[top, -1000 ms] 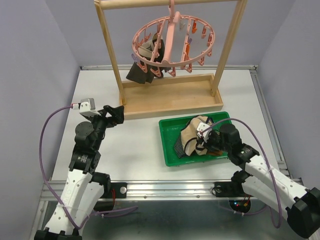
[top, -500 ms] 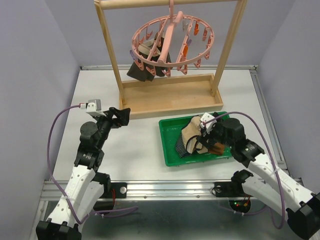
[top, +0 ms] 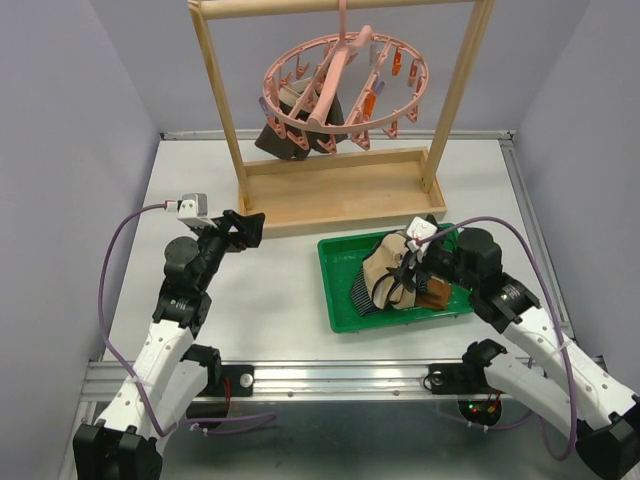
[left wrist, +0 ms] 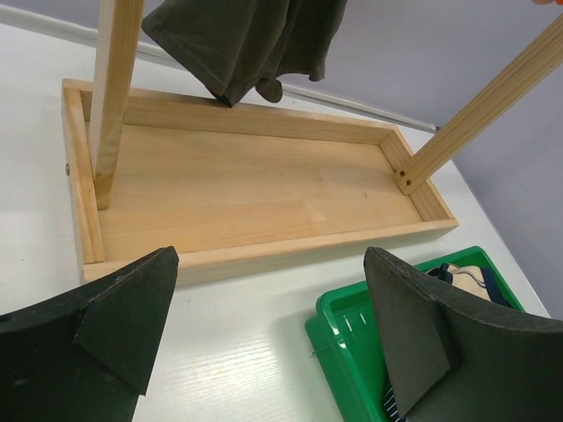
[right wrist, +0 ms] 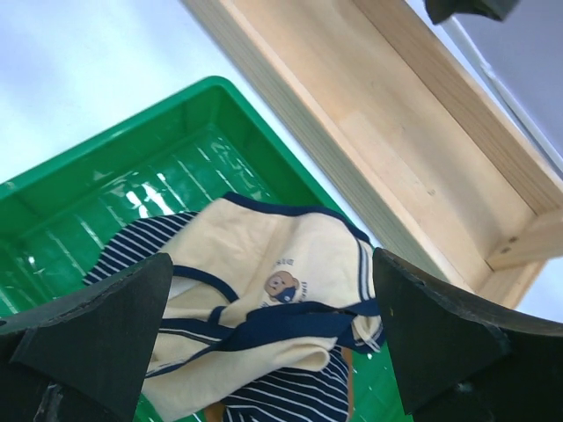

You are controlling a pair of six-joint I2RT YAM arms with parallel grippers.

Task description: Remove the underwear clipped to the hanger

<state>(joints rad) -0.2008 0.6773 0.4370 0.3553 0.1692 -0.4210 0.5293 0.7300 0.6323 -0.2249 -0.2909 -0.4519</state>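
Left gripper (left wrist: 273,330): spread wide, holds nothing, touches nothing; hangs over bare table (top: 270,290) just short of the wooden frame (top: 340,195), pointing at its base.

Right gripper (right wrist: 268,338): also spread wide, grips nothing; poised above the pile in the green tray (top: 335,305). It does not touch the cloth.

Counted: two arms, one hanger (top: 345,75), one frame, one tray. In the tray, at least three pieces: a cream brief with navy trim (right wrist: 264,255), a navy-striped one (right wrist: 132,246), a brown one (top: 435,295). On the hanger, clipped at its left side, a dark underwear piece (left wrist: 255,35) dangling over the frame's base, with a beige band (top: 293,100) above it.

Left arm: rises from its base, leans forward. Right arm: folded at the elbow, wrist over the tray's right half, fingers angled down and left.
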